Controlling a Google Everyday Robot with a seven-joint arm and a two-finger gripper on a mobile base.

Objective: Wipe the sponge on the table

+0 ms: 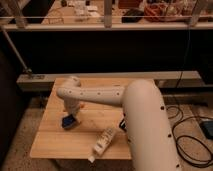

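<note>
The sponge (67, 122), a small dark-blue block with a lighter patch, lies on the left part of the light wooden table (50, 142). My gripper (69, 116) comes straight down onto it from the bent wrist and is shut on the sponge, pressing it to the planks. The white arm (100, 95) runs from the wrist across the table to its bulky base segment at the right, which hides the table's right side.
A white bottle (103, 141) lies on its side near the table's front edge. A small black-and-white object (122, 125) sits beside the arm. A grey ledge (30, 80) runs behind the table. Cables (192, 132) lie on the floor at right.
</note>
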